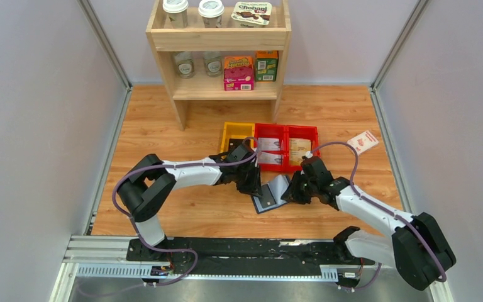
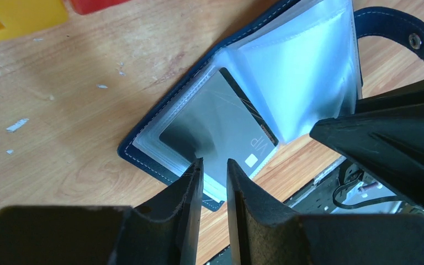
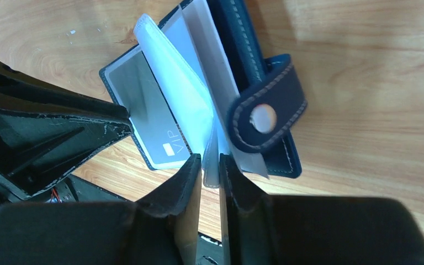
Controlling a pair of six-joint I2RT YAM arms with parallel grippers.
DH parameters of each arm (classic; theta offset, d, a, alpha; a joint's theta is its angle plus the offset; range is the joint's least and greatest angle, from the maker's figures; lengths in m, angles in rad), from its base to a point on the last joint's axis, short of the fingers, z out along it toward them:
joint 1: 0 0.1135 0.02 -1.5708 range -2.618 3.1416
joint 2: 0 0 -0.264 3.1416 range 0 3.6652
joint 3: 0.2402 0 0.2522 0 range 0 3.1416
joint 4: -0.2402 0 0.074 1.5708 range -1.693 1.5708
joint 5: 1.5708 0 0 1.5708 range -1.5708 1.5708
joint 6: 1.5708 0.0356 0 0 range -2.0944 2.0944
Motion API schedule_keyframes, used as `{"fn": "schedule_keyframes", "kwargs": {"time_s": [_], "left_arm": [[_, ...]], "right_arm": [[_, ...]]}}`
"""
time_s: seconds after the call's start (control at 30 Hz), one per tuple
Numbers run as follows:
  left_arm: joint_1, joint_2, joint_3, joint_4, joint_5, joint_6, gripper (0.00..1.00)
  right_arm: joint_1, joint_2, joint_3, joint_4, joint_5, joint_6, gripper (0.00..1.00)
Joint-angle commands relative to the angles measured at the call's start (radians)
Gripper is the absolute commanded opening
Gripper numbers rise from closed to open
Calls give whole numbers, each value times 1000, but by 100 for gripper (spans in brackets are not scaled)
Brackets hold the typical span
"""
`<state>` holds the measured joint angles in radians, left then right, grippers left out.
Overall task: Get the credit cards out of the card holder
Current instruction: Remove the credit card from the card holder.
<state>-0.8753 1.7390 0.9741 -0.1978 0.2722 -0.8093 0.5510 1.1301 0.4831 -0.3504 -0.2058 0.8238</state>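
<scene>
The navy card holder [image 1: 270,195] lies open on the wooden table between both grippers, its clear sleeves fanned up. One dark grey credit card [image 2: 221,124] with a small light chip mark sits in the left-hand sleeve, also seen in the right wrist view [image 3: 149,116]. My left gripper [image 2: 214,165] is at that card's near corner, jaws narrowed but with a gap, clamping nothing. My right gripper [image 3: 210,160] is slightly open around the lower edge of the raised clear sleeves, next to the snap tab [image 3: 268,113]. From above, the left gripper [image 1: 250,179] and right gripper [image 1: 294,189] flank the holder.
Just behind the holder stand a yellow tray [image 1: 236,133] and a red tray [image 1: 314,132] holding packets. A wooden shelf [image 1: 220,88] with cups and boxes is at the back. A white-and-red box [image 1: 363,141] lies at right. The black base rail [image 1: 226,248] runs along the near edge.
</scene>
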Motion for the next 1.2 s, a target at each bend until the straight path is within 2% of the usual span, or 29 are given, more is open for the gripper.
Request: {"fn": "schedule_keyframes", "kwargs": {"time_s": [0.0,0.1,0.2,0.33,0.47,0.63,0.8,0.93,1.0,1.17], "left_arm": [[-28,10,35,-35,-11,41,31],[-43,14,51,-58,-36,61,31],[-50,16,61,-68,-42,70,31],[-54,8,63,-72,-51,73,31],[-53,1,54,-72,-59,71,30],[-54,-13,35,-55,-70,68,31],[-53,-32,2,-38,-90,49,31],[-54,-67,-29,-32,-140,29,33],[-54,-88,-44,-32,-165,15,35],[-53,-144,-80,-20,-247,-43,47]], "right_arm": [[-5,-61,26,-68,60,5,26],[-2,-90,55,-108,78,-18,38],[4,-145,94,-127,104,-49,43],[15,-184,141,-119,120,-103,40],[15,-144,144,-12,2,-138,37],[15,8,143,103,-109,-134,41],[9,154,130,159,-132,-127,41],[-5,198,103,153,-107,-106,40],[-8,215,95,157,-112,-100,39],[-6,253,68,221,-196,-75,39]]}}
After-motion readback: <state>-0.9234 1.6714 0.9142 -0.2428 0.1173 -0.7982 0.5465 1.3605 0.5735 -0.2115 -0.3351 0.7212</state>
